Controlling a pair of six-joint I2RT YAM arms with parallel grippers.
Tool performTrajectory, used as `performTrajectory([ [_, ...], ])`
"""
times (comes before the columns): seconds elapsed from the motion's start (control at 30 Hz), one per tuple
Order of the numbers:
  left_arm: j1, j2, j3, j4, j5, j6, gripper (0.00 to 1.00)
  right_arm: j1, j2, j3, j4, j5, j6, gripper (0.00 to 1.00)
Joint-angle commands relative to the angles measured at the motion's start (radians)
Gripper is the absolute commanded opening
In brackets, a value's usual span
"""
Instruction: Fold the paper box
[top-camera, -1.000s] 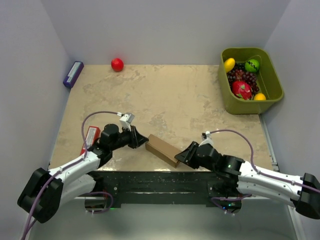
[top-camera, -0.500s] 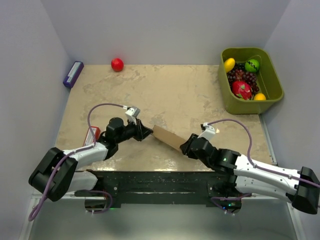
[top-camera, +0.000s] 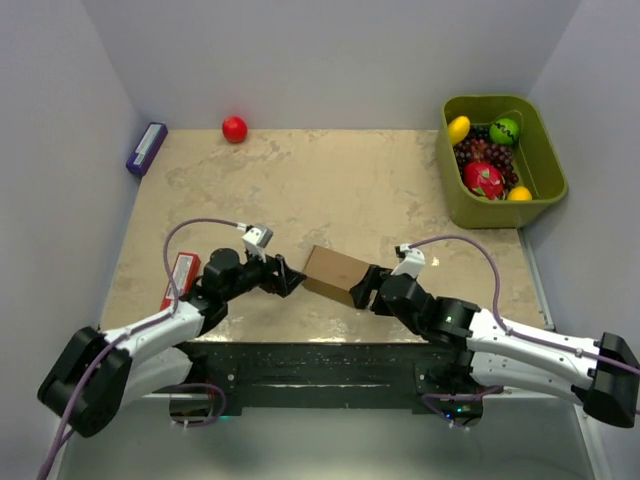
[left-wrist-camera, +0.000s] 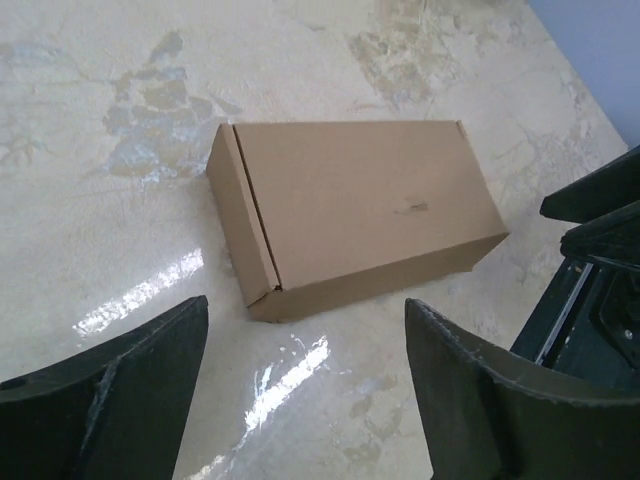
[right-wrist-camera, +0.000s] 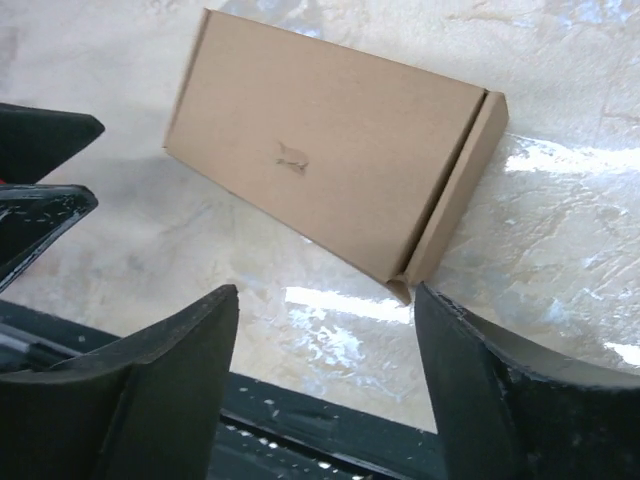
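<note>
The paper box is a closed, plain brown cardboard box lying flat on the table between the two arms. My left gripper stands open just off its left end, with nothing between its fingers. My right gripper stands open just off its right end, also holding nothing. In the left wrist view the paper box lies a little ahead of the open left gripper. In the right wrist view the paper box lies ahead of the open right gripper, with one corner near the right finger.
A flat red box lies beside the left arm. A small purple box and a red ball sit at the far left. A green bin of fruit stands at the far right. The black base rail runs along the near edge.
Both grippers have opened and let go of the box's ends. The box has settled flat on the table, and both grippers have drawn slightly back from it.
</note>
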Motion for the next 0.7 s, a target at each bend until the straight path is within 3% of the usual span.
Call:
performTrajectory([
  [0.0,-0.001,-0.165,-0.012,-0.097,-0.089,-0.009,0.91,0.004,-0.058,0.04,-0.025,-0.03,-0.07,0.81],
  [0.1,0.001,-0.231,0.019,-0.172,-0.137,-0.03,1.0,0.001,-0.054,0.075,-0.045,-0.036,-0.113,0.96],
  [0.23,0.039,-0.149,0.17,-0.265,-0.163,-0.006,1.0,-0.063,0.062,0.148,0.01,-0.051,-0.225,0.99],
  [0.3,0.098,-0.109,0.22,-0.275,-0.137,-0.003,1.0,-0.192,0.139,0.202,0.068,-0.168,-0.317,0.99],
  [0.43,0.267,-0.069,0.347,-0.327,-0.057,-0.007,1.0,-0.354,0.245,0.268,0.154,-0.246,-0.447,0.99],
  [0.53,0.387,-0.111,0.408,-0.38,-0.016,0.022,1.0,-0.576,0.234,0.296,0.165,-0.365,-0.501,0.99],
  [0.67,0.427,-0.179,0.482,-0.479,-0.067,0.097,1.0,-0.726,0.14,0.323,0.102,-0.419,-0.585,0.99],
])
